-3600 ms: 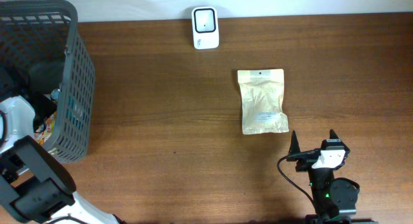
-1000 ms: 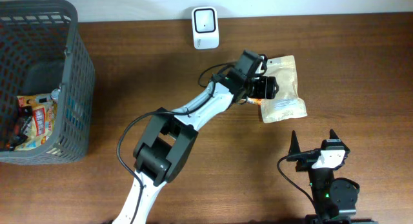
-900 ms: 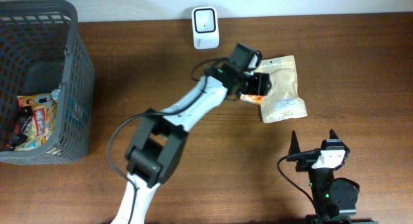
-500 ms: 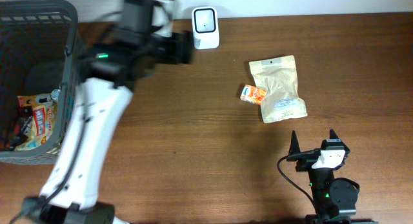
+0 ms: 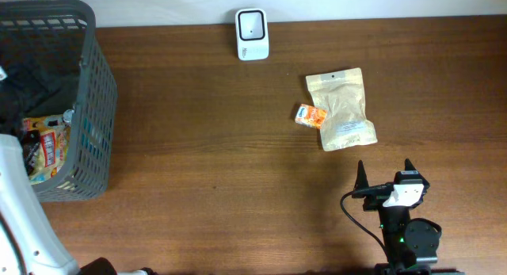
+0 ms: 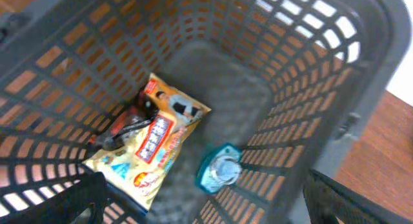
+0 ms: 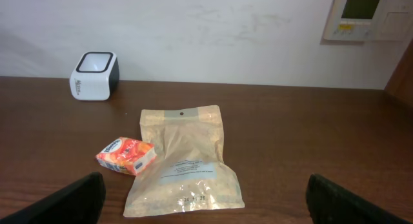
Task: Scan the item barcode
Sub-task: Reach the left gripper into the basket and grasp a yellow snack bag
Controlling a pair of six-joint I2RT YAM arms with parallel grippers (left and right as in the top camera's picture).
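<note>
Left hand (image 6: 206,199) released; orange packet's (image 5: 311,116) long axis runs left-right.

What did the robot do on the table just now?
The left hand put a small orange packet down beside the tan pouch and let go. Then it swung back left, and now it hangs open over the gray basket. The pouch got nudged to the right and tilted a little. The white scanner and the right hand stayed where they were.
</note>
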